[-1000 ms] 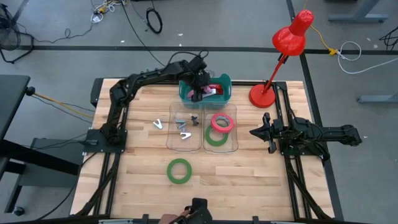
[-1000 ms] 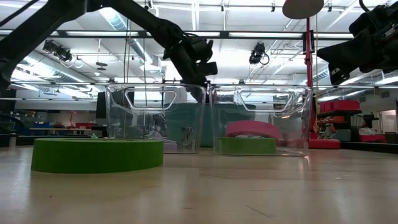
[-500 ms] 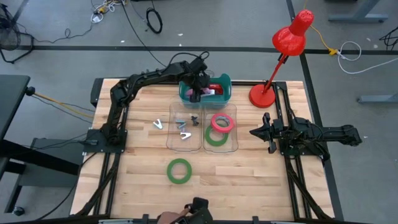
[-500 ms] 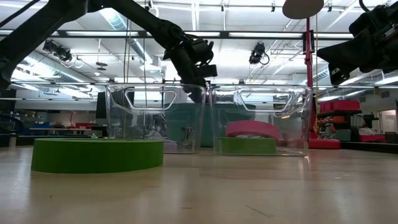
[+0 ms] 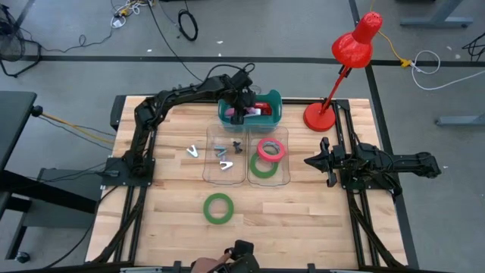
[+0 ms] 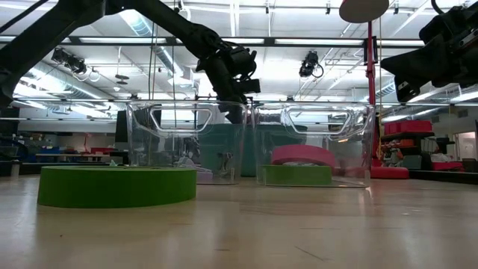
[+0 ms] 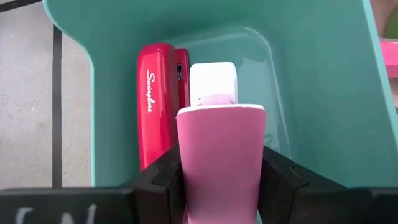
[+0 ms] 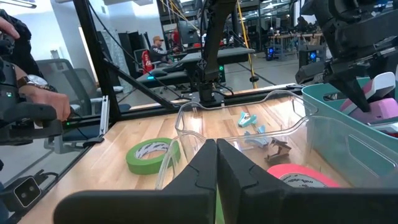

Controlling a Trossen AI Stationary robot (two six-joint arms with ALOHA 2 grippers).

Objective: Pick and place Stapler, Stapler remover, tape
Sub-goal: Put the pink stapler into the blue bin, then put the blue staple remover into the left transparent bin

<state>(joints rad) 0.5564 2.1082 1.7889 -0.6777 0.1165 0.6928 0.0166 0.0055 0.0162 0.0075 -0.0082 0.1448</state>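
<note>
While three tape rolls show on the desk, one green roll lies alone on the wood, and the red-pink roll rests on the second green roll inside the right clear bin. Two staplers sit at the teal bin: a red stapler lies inside, and the left end effector clamps a pink stapler over it. Beside the desk's right edge, the right end effector hangs with fingers pressed together, empty.
</note>
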